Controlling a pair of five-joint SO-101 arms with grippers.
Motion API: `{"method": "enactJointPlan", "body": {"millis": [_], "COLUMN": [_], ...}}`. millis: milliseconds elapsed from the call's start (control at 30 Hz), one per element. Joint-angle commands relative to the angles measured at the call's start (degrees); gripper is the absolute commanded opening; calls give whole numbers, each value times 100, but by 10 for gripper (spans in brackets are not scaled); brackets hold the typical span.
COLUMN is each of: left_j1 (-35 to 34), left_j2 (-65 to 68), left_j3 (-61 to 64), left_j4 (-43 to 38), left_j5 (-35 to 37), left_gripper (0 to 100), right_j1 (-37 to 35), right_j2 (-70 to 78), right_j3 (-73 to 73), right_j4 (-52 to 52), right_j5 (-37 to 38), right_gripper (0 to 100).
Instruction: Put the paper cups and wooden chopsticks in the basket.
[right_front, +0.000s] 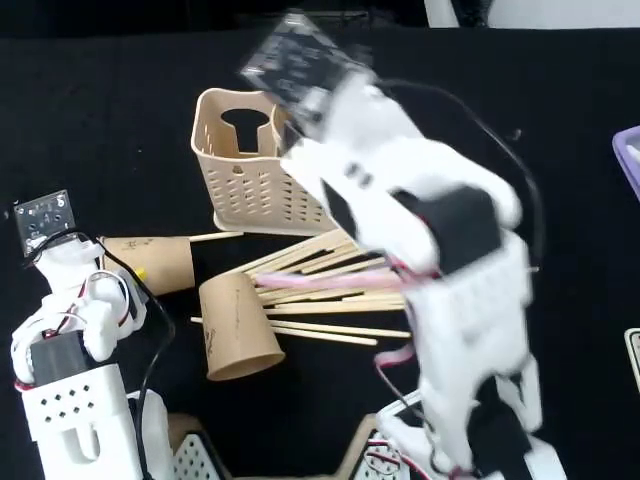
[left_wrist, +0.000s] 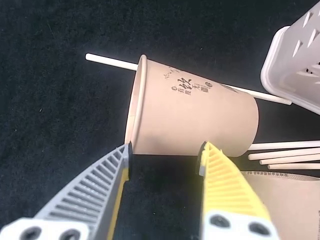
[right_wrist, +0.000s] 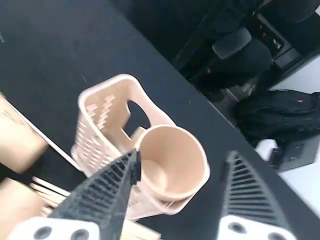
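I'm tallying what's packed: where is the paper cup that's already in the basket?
In the right wrist view, the paper cup stands upright inside one end of the basket, directly under the open right gripper.

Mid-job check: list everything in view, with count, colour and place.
paper cups: three, tan; two lying on the table, one upright in the basket
wooden chopsticks: loose pile, uncounted, pale; on the table beside the basket
basket: one, beige; far side of the table
table: one, black
purple object: one; cut off at the right edge
left pincer: grey and yellow, open, at a lying cup
right pincer: black, open, over the basket's cup
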Motion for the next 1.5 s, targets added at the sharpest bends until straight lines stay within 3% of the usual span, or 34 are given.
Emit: {"method": "enactJointPlan", "body": {"millis": [0, 100, 267, 400, 600, 700, 800, 1067, 1233, 1467], "left_j1": [-13, -4, -31, -40, 365, 945, 1657, 4163, 4989, 5657], "left_j2": [-44, -53, -9, 0, 246, 721, 1248, 1952, 1952, 1943], "left_j3": [-75, -136, -884, -1604, -2580, -2835, -3134, -3459, -3231, -1895], "left_j4": [-105, -105, -79, 88, 1020, 1714, 2286, 2963, 2989, 2400], "left_j5": [9, -35, -1011, -1749, -2532, -3349, -3727, -2655, -2040, -2084], "left_gripper": [235, 235, 236, 236, 236, 236, 236, 236, 237, 237], "right_j1": [-9, 352, 1565, 2752, 3367, 3402, 3349, 3393, 3393, 3393], "right_j2": [-673, -1059, -1868, -2800, -4602, -5481, -6220, -7582, -8057, -8198], "right_j3": [-259, 321, 2352, 4980, 9244, 10035, 10484, 11336, 11574, 11442], "right_j4": [774, 1116, 747, -914, -4193, -4598, -4448, -4413, -4413, -4026], "right_j5": [-501, -536, -536, -633, -2163, -2365, -2514, -2629, -2295, -2242], "right_gripper": [187, 170, 170, 167, 142, 5, 31, 15, 15, 15]}}
